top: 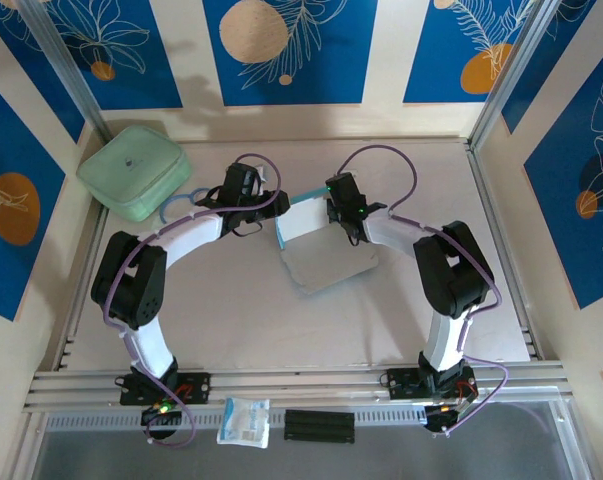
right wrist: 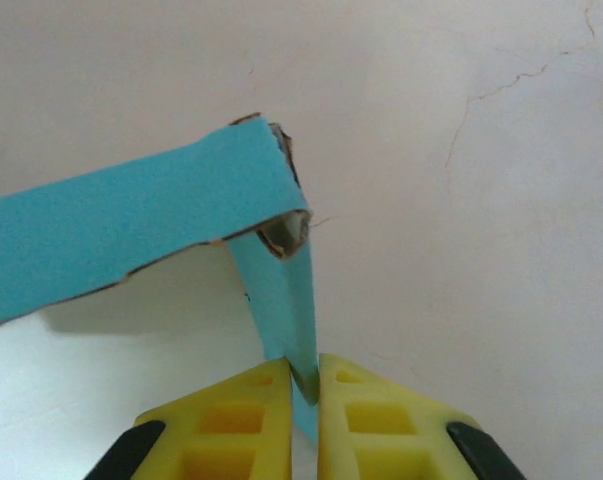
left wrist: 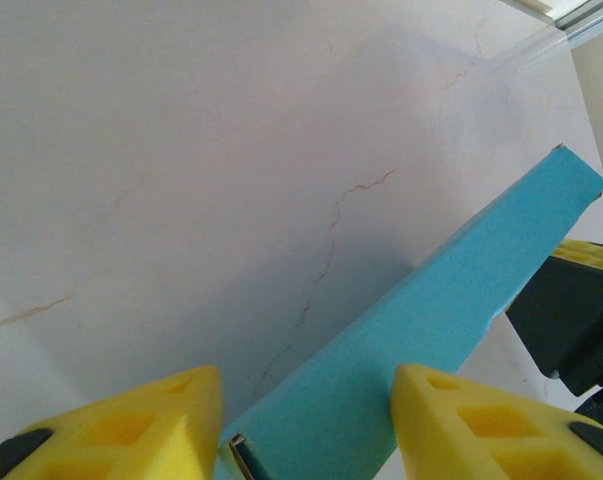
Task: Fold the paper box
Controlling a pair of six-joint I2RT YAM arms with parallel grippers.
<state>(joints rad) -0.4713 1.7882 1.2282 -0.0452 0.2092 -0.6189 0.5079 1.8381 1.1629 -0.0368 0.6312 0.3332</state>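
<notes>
Light-blue-and-white cardboard, the paper box sits half-formed at the middle of the table, between the two arms, two walls standing and a white panel lying flat. The right gripper is clamped on a thin blue flap at the raised corner. The left gripper has its jaws part-way apart with a blue wall running between them; whether they press on it cannot be told. The card looks light, thin and springy, stiff only along its creases (the torn-looking corner edge suggests it frays easily). Holds are probably best taken near a fold line and on a flap's edge, pinched lightly, since a hard squeeze mid-panel would likely buckle it.
</notes>
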